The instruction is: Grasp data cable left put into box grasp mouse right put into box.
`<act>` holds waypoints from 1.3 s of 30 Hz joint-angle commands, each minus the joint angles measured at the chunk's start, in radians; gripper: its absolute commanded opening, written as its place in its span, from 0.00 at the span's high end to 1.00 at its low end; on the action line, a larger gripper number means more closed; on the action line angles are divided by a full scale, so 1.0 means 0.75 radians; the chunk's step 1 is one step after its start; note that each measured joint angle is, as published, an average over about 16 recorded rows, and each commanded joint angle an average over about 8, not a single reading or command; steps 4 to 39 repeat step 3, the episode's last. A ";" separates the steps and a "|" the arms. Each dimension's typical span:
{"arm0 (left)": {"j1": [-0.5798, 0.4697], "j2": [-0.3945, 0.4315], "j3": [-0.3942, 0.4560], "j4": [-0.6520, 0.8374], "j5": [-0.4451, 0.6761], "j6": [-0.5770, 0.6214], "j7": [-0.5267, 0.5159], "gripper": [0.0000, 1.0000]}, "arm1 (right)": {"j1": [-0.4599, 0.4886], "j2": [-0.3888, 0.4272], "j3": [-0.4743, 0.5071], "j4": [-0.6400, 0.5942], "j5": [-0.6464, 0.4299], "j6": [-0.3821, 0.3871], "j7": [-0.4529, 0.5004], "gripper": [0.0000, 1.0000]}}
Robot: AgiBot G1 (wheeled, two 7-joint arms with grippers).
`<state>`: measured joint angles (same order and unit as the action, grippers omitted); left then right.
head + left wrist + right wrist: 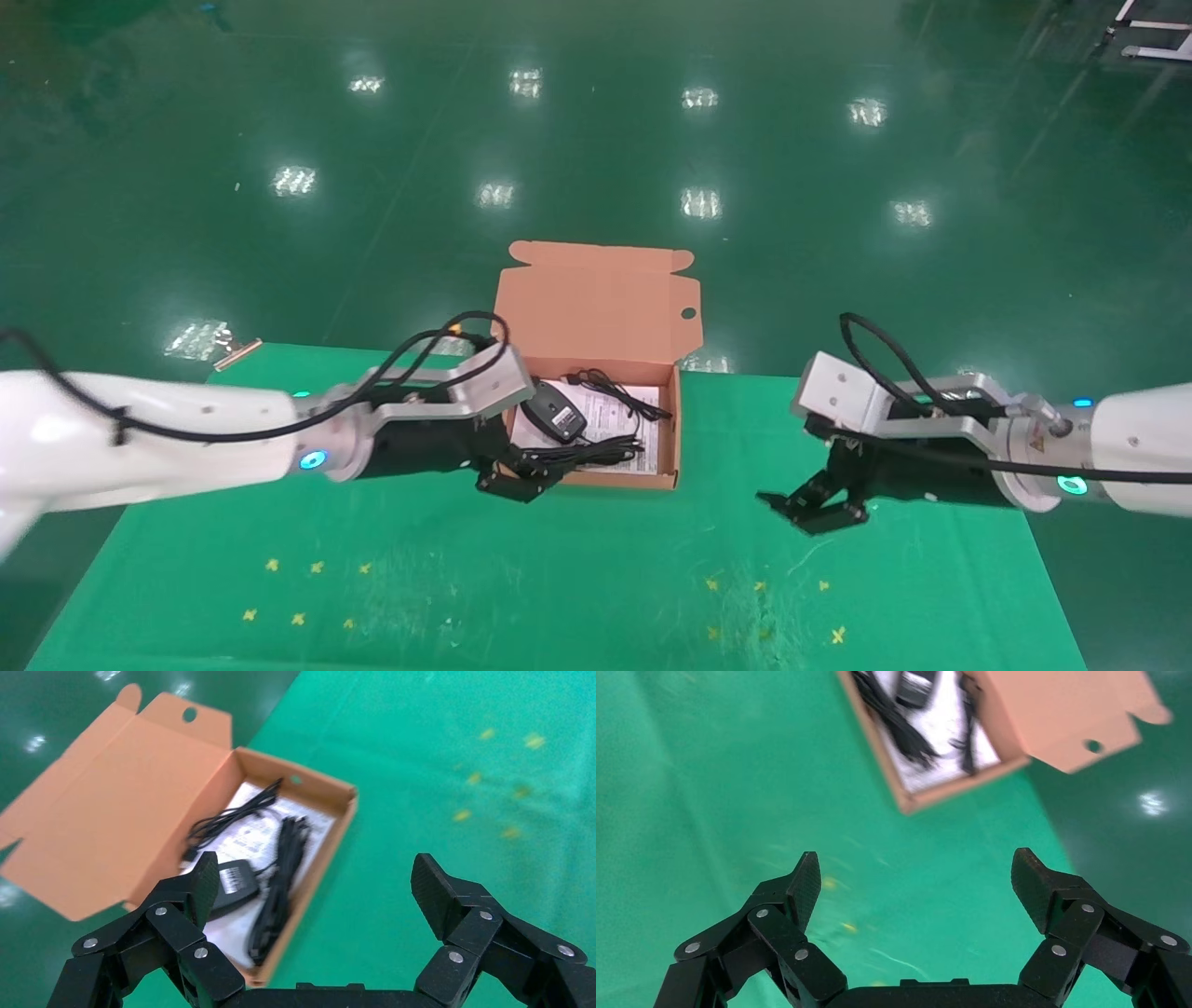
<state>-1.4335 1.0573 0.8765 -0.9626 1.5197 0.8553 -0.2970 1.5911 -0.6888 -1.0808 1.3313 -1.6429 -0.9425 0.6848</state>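
Two black pincers, both spread wide and holding nothing. Left gripper (519, 482) at centre-left of the head view, just beside the near-left corner of the box; right gripper (819, 508) at lower right, well apart from the box, over the green cloth-covered table (596, 596).

One shallow orange-brown cardboard box (672, 438) at frame centre, tabbed lid flap laid back open. Inside, on one white printed sheet (605, 410): one small black wired mouse (553, 413) toward the left, one thin black bundled data cable (582, 456) along the near wall, one thin black cord (619, 391) trailing toward the back right.
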 commanded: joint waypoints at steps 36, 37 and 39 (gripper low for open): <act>0.065 -0.081 -0.109 -0.059 -0.144 0.117 0.020 0.00 | -0.093 0.014 0.145 -0.008 0.165 -0.100 -0.090 0.00; 0.065 -0.081 -0.109 -0.059 -0.144 0.117 0.020 0.00 | -0.093 0.014 0.145 -0.008 0.165 -0.100 -0.090 0.00; 0.065 -0.081 -0.109 -0.059 -0.144 0.117 0.020 0.00 | -0.093 0.014 0.145 -0.008 0.165 -0.100 -0.090 0.00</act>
